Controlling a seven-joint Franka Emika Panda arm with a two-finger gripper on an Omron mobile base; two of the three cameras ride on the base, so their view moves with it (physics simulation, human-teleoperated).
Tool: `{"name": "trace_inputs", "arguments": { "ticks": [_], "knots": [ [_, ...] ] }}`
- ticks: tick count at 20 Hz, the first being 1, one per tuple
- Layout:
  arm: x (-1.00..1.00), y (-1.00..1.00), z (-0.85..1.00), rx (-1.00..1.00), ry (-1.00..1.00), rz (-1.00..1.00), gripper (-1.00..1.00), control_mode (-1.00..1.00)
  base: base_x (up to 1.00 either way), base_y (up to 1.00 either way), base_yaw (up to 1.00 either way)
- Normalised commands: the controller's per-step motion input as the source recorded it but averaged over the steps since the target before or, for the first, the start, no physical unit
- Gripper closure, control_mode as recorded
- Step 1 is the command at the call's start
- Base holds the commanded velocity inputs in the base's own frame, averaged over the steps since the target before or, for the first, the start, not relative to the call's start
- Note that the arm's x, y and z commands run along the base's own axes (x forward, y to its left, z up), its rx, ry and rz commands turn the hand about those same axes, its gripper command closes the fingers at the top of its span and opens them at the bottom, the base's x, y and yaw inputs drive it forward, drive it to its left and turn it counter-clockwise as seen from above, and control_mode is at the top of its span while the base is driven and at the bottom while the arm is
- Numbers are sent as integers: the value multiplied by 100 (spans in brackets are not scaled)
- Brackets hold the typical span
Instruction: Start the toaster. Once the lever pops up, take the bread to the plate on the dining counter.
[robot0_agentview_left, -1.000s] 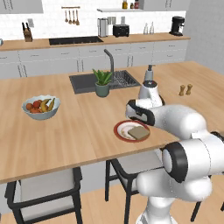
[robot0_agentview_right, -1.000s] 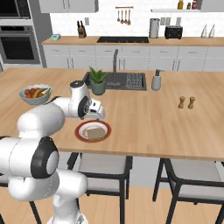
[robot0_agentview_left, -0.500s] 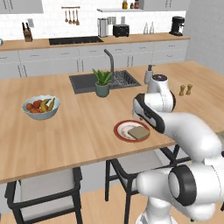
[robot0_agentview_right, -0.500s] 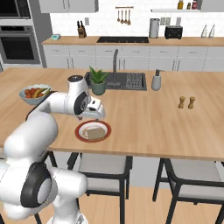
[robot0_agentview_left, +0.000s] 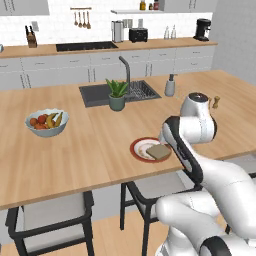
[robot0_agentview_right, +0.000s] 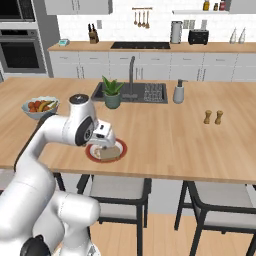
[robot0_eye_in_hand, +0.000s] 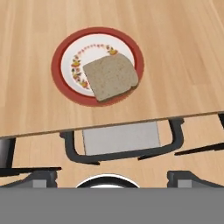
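Hand view looks down on the bread (robot0_eye_in_hand: 111, 77) lying flat on the plate (robot0_eye_in_hand: 65, 45) near the tabletop (robot0_eye_in_hand: 175, 52) edge, pincer (robot0_eye_in_hand: 108, 178) fingers apart and empty.

We record the plate (robot0_eye_in_hand: 65, 48) as red-brown rimmed, pale centred, ringed with small red and yellow motifs, possibly floral. The bread (robot0_eye_in_hand: 111, 77) is speckled grey-brown. The dining counter (robot0_eye_in_hand: 175, 52) is light wood.

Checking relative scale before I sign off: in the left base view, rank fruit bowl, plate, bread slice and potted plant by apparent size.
1. fruit bowl
2. plate
3. potted plant, close to the plate, unsure
4. bread
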Motion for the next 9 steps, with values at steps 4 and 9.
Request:
{"name": "trace_inputs", "arguments": {
  "ticks": [4,9],
  "knots": [
    [-46,-3,7,3,-7,3,-100,-100,0,0,0],
    [-9,0,46,9,-11,0,-100,-100,0,0,0]
  ]
}}
